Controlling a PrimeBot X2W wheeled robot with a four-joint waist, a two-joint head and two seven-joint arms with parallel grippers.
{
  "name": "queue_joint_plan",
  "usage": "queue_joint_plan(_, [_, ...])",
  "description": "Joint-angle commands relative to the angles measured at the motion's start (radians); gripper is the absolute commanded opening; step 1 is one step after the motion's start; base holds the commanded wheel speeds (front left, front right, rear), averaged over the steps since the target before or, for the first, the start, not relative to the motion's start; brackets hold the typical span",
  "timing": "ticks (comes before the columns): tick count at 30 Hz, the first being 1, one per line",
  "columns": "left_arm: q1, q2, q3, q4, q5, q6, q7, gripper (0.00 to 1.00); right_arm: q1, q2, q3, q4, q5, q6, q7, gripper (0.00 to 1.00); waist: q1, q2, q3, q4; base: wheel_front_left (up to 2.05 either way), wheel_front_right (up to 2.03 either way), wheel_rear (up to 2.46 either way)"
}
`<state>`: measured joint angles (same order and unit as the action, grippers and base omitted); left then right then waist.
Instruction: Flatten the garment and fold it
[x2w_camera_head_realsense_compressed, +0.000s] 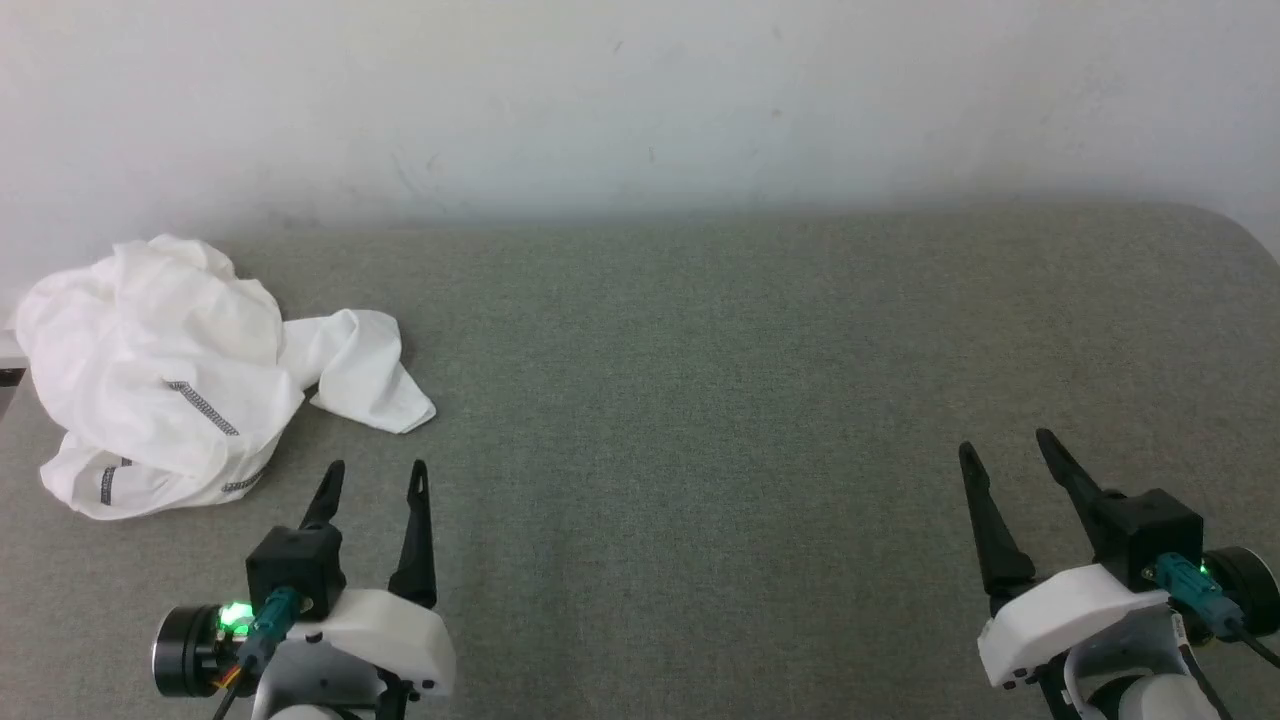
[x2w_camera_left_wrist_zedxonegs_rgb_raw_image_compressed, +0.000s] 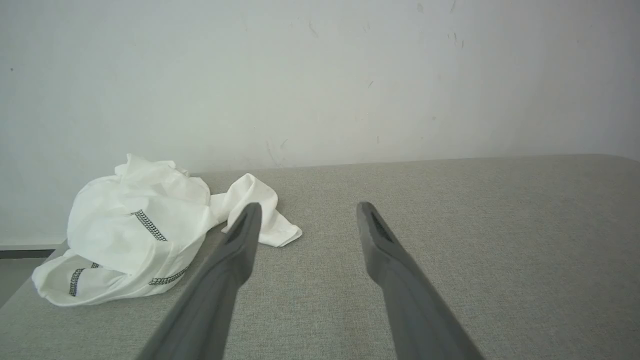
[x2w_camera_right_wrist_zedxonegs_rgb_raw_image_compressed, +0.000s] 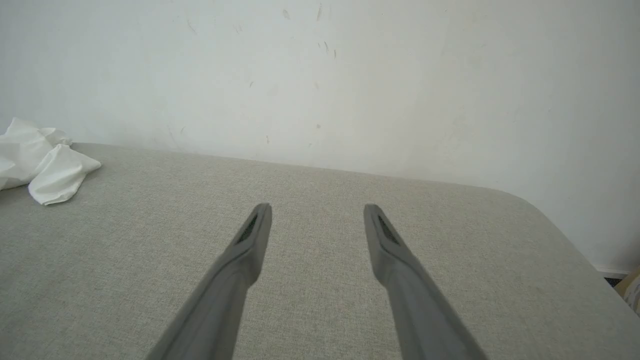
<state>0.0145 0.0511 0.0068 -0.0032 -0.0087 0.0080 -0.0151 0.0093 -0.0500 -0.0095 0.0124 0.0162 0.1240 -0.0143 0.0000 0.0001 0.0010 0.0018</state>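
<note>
The white shirt (x2w_camera_head_realsense_compressed: 160, 380) is bunched in a rumpled heap at the far left corner of the worktop (x2w_camera_head_realsense_compressed: 700, 420), and nothing of it has yet been spread or folded. The fabric is thin and soft, creased into rounded folds. It is crossed by short runs of dark grey zigzag stitching (x2w_camera_head_realsense_compressed: 203, 408), which are judged to mark seams. One loose flap (x2w_camera_head_realsense_compressed: 365, 375), possibly a sleeve end, is trailed out from the heap toward the worktop's middle and lies flat on the surface.

The worktop is covered in a coarse grey-green woven cloth with a rounded far right corner. Some drag on the thin fabric can be expected from that weave when the shirt is pulled flat.

The left claw (x2w_camera_head_realsense_compressed: 377, 468) is held well above the worktop's near left edge, just short of the heap, with its two long dark tapered fingers spread and nothing between them. The right claw (x2w_camera_head_realsense_compressed: 1005, 442) is held at the near right edge, well apart from the shirt, likewise spread and empty. Both appear to be readied for a first grasp, and the left is better placed for it.
</note>
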Motion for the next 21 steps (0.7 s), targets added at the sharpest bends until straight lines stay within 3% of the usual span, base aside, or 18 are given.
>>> queue_joint_plan(1, [0.012,0.000,0.005,-0.001,-0.009,-0.009,-0.011,1.00,0.006,0.000,-0.006,0.003,0.010,0.001,-0.012,1.00,0.0000,-0.0001,0.000,0.000,0.00,0.00,0.00])
queue_joint_plan(21, [0.030,0.000,0.023,-0.004,-0.036,-0.019,-0.053,1.00,0.015,0.000,-0.027,0.023,0.031,0.002,-0.054,1.00,0.0000,-0.0001,0.002,0.022,0.00,0.00,0.00])
